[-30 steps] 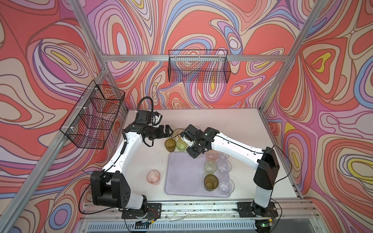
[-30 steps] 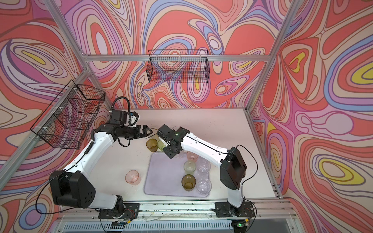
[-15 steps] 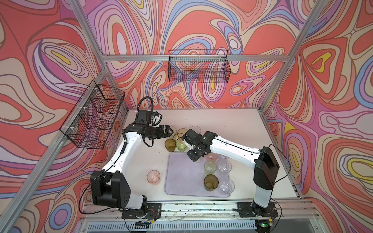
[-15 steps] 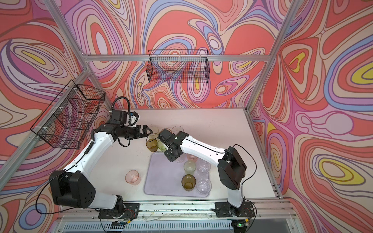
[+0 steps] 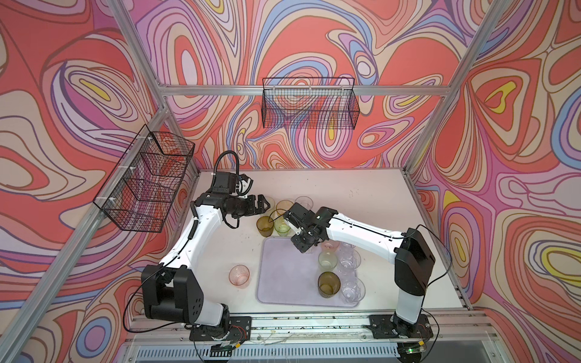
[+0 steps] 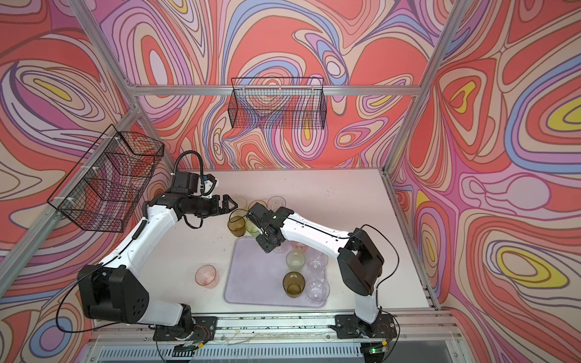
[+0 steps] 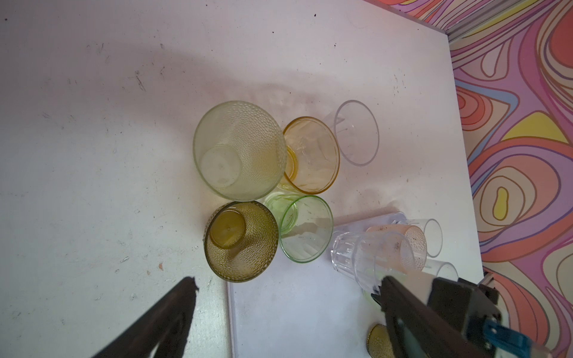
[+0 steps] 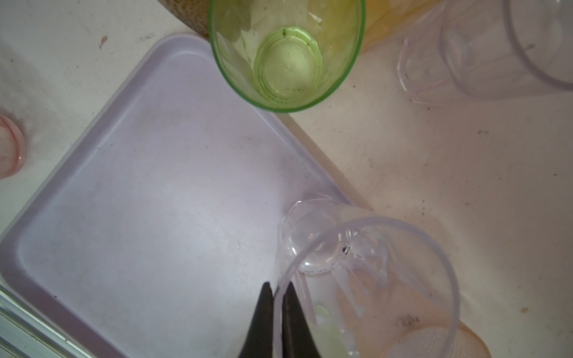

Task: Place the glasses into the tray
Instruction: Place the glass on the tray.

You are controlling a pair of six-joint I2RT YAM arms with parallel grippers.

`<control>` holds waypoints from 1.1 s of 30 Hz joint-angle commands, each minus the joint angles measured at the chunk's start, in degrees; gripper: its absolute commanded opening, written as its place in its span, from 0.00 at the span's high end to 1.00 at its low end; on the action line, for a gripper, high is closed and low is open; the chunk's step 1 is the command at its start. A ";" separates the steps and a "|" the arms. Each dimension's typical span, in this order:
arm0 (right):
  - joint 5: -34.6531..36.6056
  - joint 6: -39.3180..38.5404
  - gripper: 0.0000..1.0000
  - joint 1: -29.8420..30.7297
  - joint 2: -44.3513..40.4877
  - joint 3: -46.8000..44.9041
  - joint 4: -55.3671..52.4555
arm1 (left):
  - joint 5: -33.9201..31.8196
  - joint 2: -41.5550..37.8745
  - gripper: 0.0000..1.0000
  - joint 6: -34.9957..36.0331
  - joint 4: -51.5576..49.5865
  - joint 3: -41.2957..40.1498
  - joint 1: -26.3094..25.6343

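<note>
While right pincer pinches clear glass | tray: pink glass, olive glass

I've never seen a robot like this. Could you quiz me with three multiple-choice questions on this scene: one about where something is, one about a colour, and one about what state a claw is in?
1. Where does the pink glass stand?
A. on the table, beside the tray
B. inside the tray
C. stacked in another glass

2. What colour is the held glass in the right gripper?
A. green
B. clear
C. olive-brown

3. What state is the left gripper in?
A. shut on a green glass
B. shut on nothing
C. open, gripping nothing

Answers:
1 A: both top views show it alone on the bare table, outside the tray's rim.
2 B: the right wrist view shows the jaws pinching a see-through rim.
3 C: the left wrist view shows its jaws wide apart above the glasses, touching none.
</note>
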 commanded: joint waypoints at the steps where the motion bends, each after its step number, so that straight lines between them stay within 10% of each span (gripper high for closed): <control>1: 1.98 0.87 1.00 0.24 0.23 -0.59 1.59 | 0.18 0.67 0.05 0.94 -1.62 1.50 -0.27; 33: 3.67 1.51 0.98 -0.23 1.97 -1.87 3.29 | 0.17 0.84 0.05 1.00 -1.75 1.61 -0.23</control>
